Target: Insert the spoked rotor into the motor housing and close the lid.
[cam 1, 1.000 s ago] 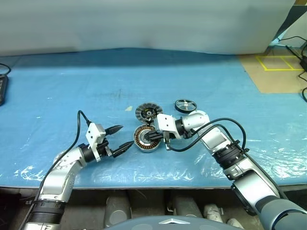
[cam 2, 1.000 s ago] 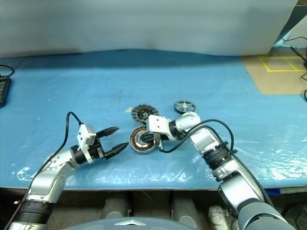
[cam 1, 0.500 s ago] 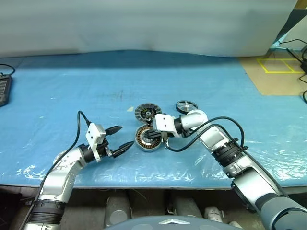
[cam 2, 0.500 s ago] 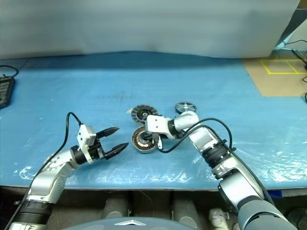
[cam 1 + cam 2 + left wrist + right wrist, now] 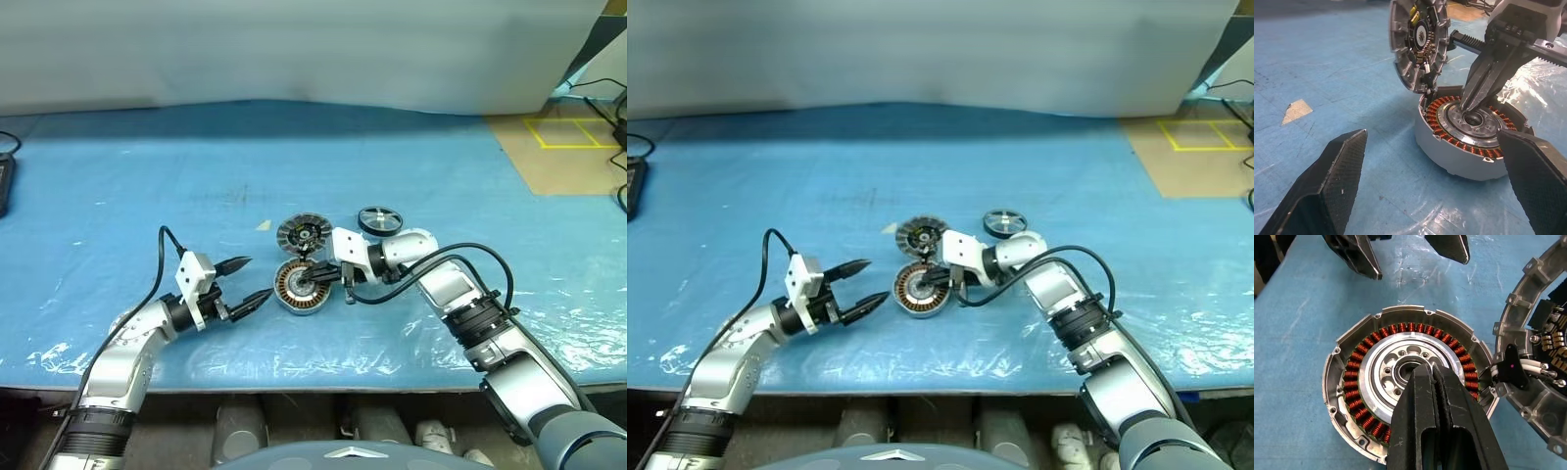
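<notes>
The motor housing [image 5: 294,291], a silver cup with copper windings, lies open on the blue table. My right gripper [image 5: 315,282] is shut with nothing in it, its tips resting at the housing's pale centre hole [image 5: 1409,368]. The lid [image 5: 302,233], a slotted silver disc, stands tilted against the housing's far edge, joined to it by wires [image 5: 1535,364]. The spoked rotor [image 5: 379,219], a dark wheel, lies flat behind my right wrist. My left gripper [image 5: 250,281] is open just left of the housing, its fingers [image 5: 1327,191] apart and touching nothing.
A small beige scrap [image 5: 263,224] lies left of the lid. A black device [image 5: 3,181] sits at the table's far left edge. A brown patch with yellow tape [image 5: 563,147] lies at the table's far right corner. The front edge [image 5: 294,370] is close to both arms.
My right wrist has turned slightly while its shut tips stay at the housing's centre. The left arm and the parts have not moved.
</notes>
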Tool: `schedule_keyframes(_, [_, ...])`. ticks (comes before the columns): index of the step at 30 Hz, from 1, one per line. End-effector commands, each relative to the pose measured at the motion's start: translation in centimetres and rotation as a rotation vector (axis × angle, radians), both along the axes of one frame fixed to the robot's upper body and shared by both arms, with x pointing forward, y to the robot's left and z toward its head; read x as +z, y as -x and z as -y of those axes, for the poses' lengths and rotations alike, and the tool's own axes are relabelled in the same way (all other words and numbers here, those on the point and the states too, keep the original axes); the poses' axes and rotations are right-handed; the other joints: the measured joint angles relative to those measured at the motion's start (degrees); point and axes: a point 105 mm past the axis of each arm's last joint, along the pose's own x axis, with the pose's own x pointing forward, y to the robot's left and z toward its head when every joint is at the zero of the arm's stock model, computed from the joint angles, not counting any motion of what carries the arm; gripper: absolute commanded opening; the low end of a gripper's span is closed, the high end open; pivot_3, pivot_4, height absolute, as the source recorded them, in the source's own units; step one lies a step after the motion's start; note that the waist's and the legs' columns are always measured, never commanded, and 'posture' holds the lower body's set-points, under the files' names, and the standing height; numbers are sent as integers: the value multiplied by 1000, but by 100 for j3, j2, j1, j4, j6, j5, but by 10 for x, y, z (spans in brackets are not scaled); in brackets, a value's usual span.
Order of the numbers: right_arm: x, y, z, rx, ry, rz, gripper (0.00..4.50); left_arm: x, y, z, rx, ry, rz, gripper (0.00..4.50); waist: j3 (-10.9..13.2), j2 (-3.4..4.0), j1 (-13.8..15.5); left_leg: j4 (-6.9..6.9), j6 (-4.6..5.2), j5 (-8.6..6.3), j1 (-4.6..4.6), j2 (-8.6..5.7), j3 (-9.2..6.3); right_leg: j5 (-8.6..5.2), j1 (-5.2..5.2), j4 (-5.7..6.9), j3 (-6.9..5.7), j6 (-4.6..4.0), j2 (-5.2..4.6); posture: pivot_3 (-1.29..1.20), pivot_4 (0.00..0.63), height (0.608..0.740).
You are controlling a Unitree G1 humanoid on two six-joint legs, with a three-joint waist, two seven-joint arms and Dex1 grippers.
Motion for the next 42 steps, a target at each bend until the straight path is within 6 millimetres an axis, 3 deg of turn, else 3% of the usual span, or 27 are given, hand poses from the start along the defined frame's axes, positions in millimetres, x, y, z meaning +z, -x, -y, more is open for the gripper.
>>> schedule_keyframes(1, [16,4,-8,19,-75,6,70,5,0,2,-17,-1,33,4434,1,0,-4,-1,0,0,-4,2,1,0,-5,0,0,0,1,0,150,740])
schedule_keyframes(7, [33,2,-12,17,-121,34,70,4,-1,3,-23,0,33,4434,1,0,0,9,0,1,-57,2,4,2,-57,9,0,0,1,0,150,740])
schedule_keyframes(12, [33,4,-10,26,-109,20,70,4,-2,3,-26,2,33,4434,1,0,1,9,-1,1,-67,2,4,2,-65,9,-2,0,1,0,150,740])
schedule_keyframes(26, [-7,4,2,-3,-24,-56,70,5,-2,5,-24,4,37,4434,1,0,-2,13,0,1,-66,3,4,3,-65,15,-1,-1,1,0,150,740])
schedule_keyframes(34, [-32,4,16,3,119,-16,70,5,-1,4,-19,2,38,4434,0,-1,0,22,0,1,-49,2,4,3,-53,27,0,-1,0,0,150,740])
schedule_keyframes(42, [-39,6,21,33,197,31,70,5,-1,3,-19,3,37,4434,0,-1,13,12,0,-1,37,-1,4,0,37,8,2,1,-8,0,150,740])
